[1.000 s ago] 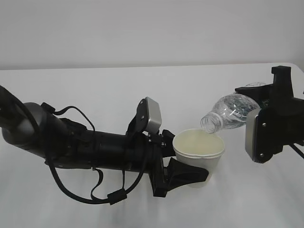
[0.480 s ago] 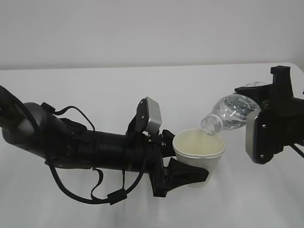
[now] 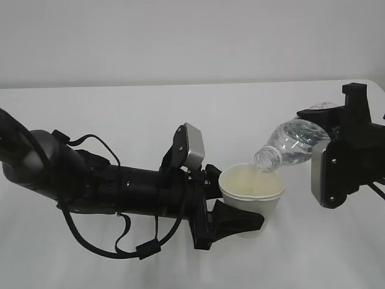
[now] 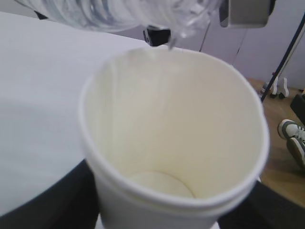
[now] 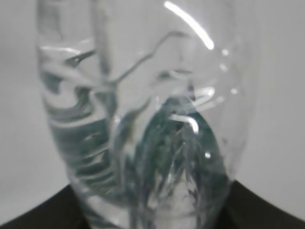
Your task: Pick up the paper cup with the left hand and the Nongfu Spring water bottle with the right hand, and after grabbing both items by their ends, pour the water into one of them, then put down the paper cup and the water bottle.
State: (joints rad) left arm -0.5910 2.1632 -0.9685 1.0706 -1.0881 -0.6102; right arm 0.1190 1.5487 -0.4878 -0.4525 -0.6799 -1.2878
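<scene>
The white paper cup [image 3: 252, 194] stands upright just above the table, and my left gripper [image 3: 237, 205] is shut on its lower wall. In the left wrist view the cup [image 4: 171, 143] fills the frame, with dark fingers [image 4: 43, 205] at both lower corners. The clear Nongfu Spring water bottle [image 3: 293, 141] lies tilted, its open mouth pointing down-left over the cup's far rim. My right gripper [image 3: 322, 135] is shut on the bottle's base end. The bottle [image 5: 143, 119] fills the right wrist view between black fingers [image 5: 38, 214]. The neck [image 4: 190, 19] hangs above the rim, with a small drip at the mouth.
The white table [image 3: 150, 114] runs back to a pale wall. My left arm [image 3: 90, 180] with its cables lies low across the front left. Past the table's right edge, the left wrist view shows floor, a stand's legs [image 4: 279, 83] and a shoe [image 4: 293, 138].
</scene>
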